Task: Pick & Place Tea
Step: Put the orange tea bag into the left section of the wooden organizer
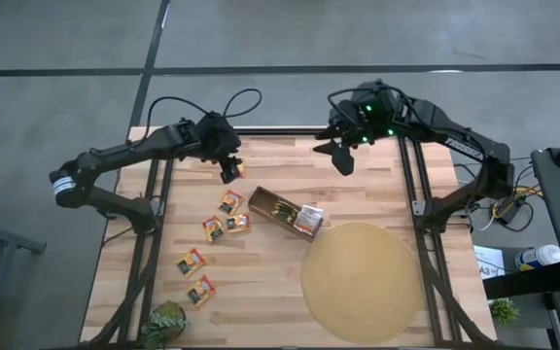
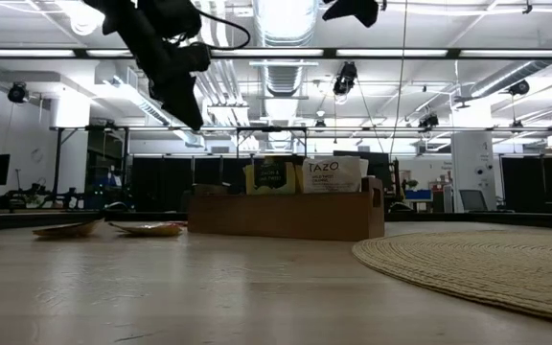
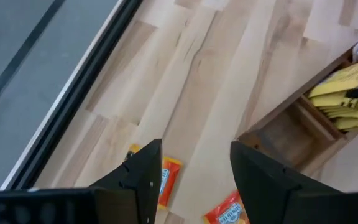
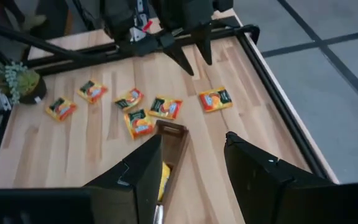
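High view: both open grippers raised near table's (image 1: 377, 185) far edge

Overhead looks straight down, low looks level across the table, both sharing the wooden box (image 1: 285, 213).

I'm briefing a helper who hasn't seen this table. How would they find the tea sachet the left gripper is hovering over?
Start at the brown wooden box in the middle of the table. Look toward the table's far left corner, where the left gripper hangs, open. The orange sachet lies under it, alone, farther from the potted plant than the five other loose sachets.
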Robot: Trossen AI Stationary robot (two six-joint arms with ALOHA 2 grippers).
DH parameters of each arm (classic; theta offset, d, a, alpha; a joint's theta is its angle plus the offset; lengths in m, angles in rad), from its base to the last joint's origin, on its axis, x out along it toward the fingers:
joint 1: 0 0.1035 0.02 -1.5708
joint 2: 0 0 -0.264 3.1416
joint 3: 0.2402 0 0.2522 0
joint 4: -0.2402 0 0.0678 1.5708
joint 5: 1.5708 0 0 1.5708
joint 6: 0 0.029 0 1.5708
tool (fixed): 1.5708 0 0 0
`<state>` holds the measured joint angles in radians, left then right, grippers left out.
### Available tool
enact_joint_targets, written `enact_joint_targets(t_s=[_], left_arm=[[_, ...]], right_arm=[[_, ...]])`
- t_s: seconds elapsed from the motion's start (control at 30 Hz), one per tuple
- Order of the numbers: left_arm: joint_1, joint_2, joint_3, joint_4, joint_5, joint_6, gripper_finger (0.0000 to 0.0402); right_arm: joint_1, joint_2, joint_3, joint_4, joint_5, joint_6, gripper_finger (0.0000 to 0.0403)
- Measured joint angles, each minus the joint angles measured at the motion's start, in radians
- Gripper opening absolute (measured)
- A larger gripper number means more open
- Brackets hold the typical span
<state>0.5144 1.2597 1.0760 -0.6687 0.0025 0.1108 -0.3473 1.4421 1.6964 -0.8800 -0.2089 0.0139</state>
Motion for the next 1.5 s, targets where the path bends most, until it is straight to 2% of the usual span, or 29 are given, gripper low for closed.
enact_joint_targets(t_s=[0.3,0.5,0.7,0.93,1.2,1.37,1.5], left_arm=[[0.072,0.037,0.002,0.004,-0.028,-0.017,0.0185],[0.150,0.116,0.062,-0.059,-0.028,-0.064,0.0214],[0.165,0.245,0.144,-0.174,-0.053,-0.052,0.0252],[0.165,0.349,0.188,-0.230,-0.045,-0.046,0.0259],[0.185,0.391,0.180,-0.229,-0.040,-0.018,0.0259],[0.256,0.393,0.180,-0.193,0.051,-0.039,0.0259],[0.307,0.393,0.180,-0.192,0.059,-0.040,0.0259]], right_arm=[[0.000,-0.221,-0.393,0.277,0.000,0.130,0.0169],[0.000,-0.323,-0.540,0.424,0.004,0.247,0.0169],[-0.001,-0.360,-0.565,0.449,0.037,0.301,0.0169],[0.000,-0.362,-0.550,0.443,0.053,0.307,0.0169],[0.000,-0.362,-0.554,0.441,0.055,0.312,0.0169],[0.000,-0.362,-0.554,0.440,0.055,0.311,0.0169],[0.000,-0.362,-0.554,0.440,0.054,0.302,0.0169]])
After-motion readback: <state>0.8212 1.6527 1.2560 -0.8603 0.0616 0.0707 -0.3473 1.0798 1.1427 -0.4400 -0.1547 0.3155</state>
